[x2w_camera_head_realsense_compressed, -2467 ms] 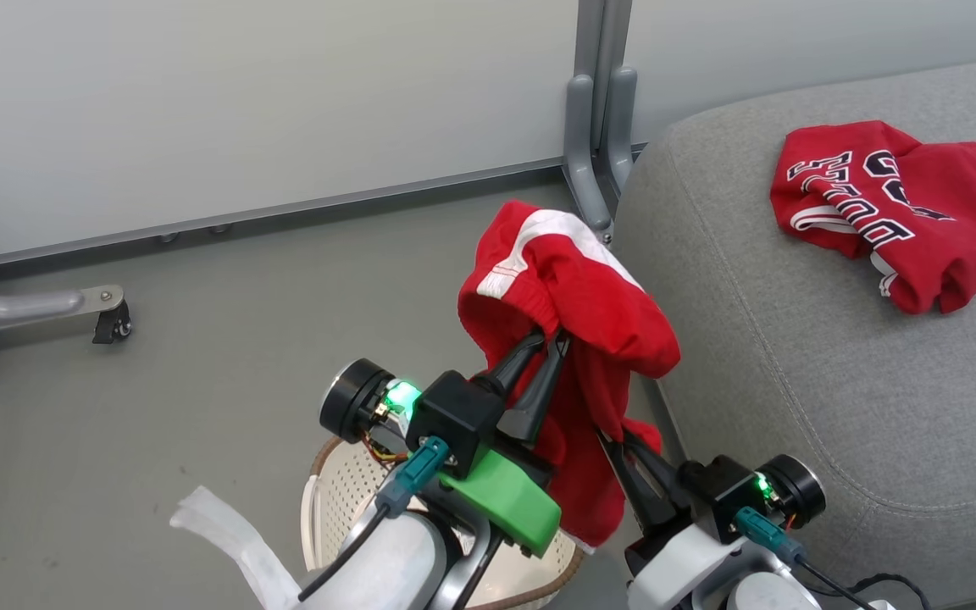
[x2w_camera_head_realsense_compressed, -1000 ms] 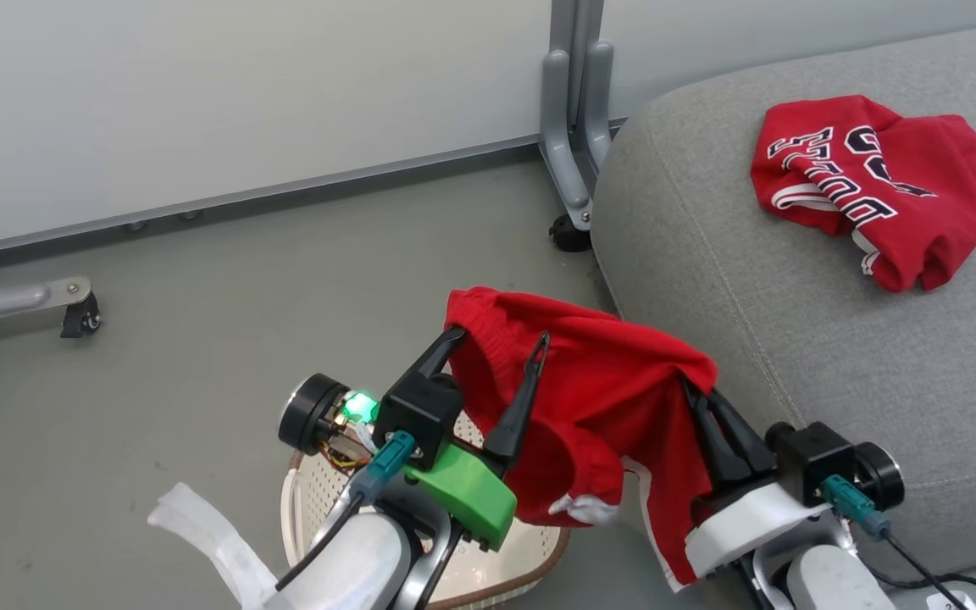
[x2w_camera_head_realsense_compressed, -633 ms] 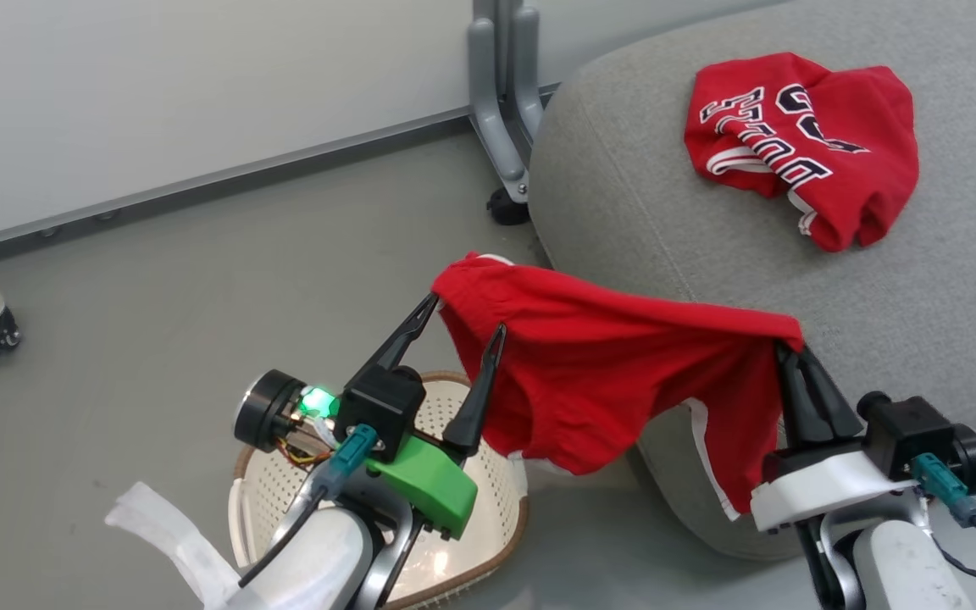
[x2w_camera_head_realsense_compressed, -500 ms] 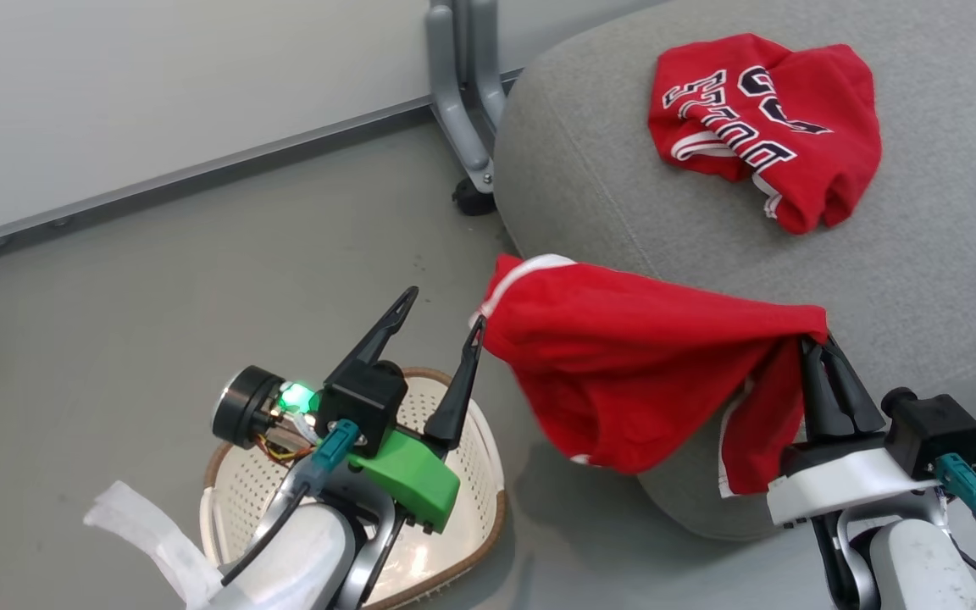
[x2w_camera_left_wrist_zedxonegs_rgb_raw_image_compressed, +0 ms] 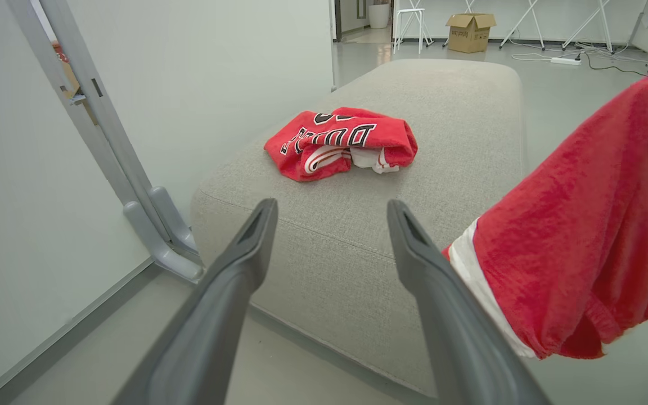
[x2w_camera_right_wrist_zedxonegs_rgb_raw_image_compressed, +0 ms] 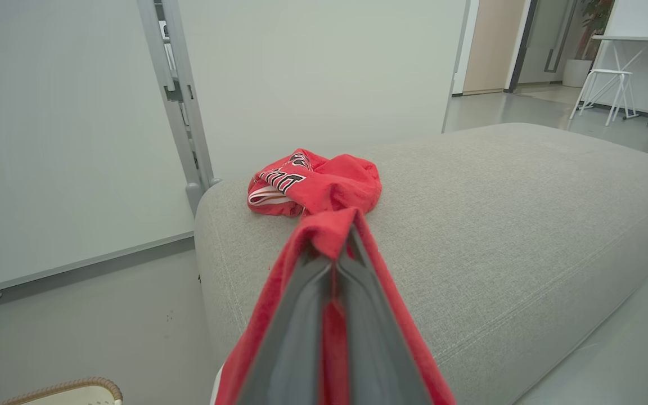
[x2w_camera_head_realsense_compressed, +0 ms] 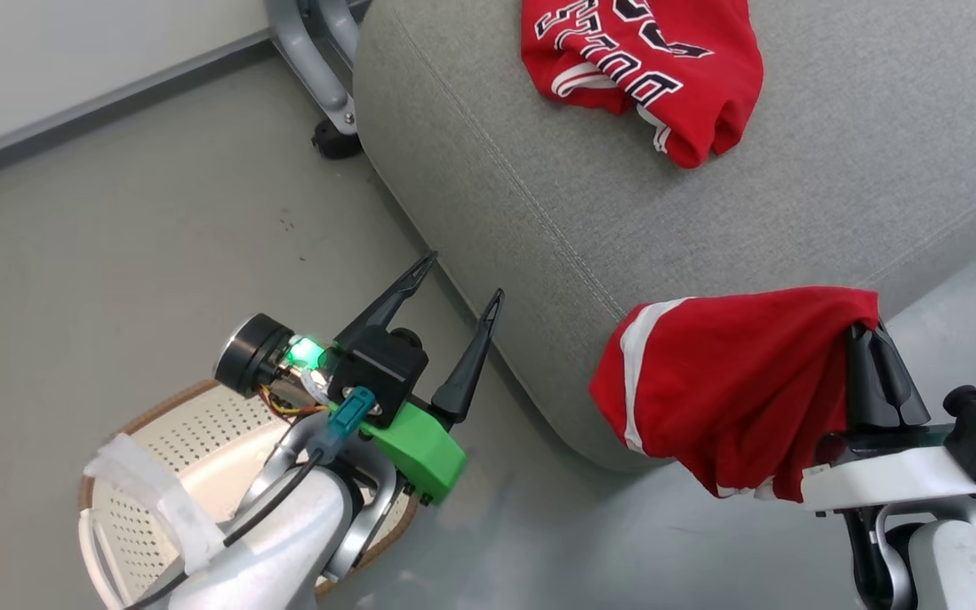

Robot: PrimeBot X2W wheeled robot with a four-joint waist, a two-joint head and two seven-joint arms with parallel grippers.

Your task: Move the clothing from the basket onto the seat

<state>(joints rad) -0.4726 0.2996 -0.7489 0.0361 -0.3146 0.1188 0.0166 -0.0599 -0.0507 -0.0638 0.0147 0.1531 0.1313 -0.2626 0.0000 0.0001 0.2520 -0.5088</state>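
Note:
My right gripper is shut on a red garment with white trim, which hangs beside the seat's near edge; in the right wrist view the cloth drapes over the closed fingers. My left gripper stands open and empty by the seat's side, above the cream basket, whose inside is largely hidden by my arm. The second red garment, with black letters, lies crumpled on the grey seat. In the left wrist view the lettered garment sits beyond the open fingers, and the hanging one is at right.
A grey metal frame leg with a castor stands at the seat's far corner by the white wall panel. Grey floor surrounds the basket. A cardboard box and white stands lie far beyond the seat.
The left gripper opened and let go of the red garment, which now hangs from the right gripper alone. The head view swung toward the seat as the right arm carried the cloth rightward.

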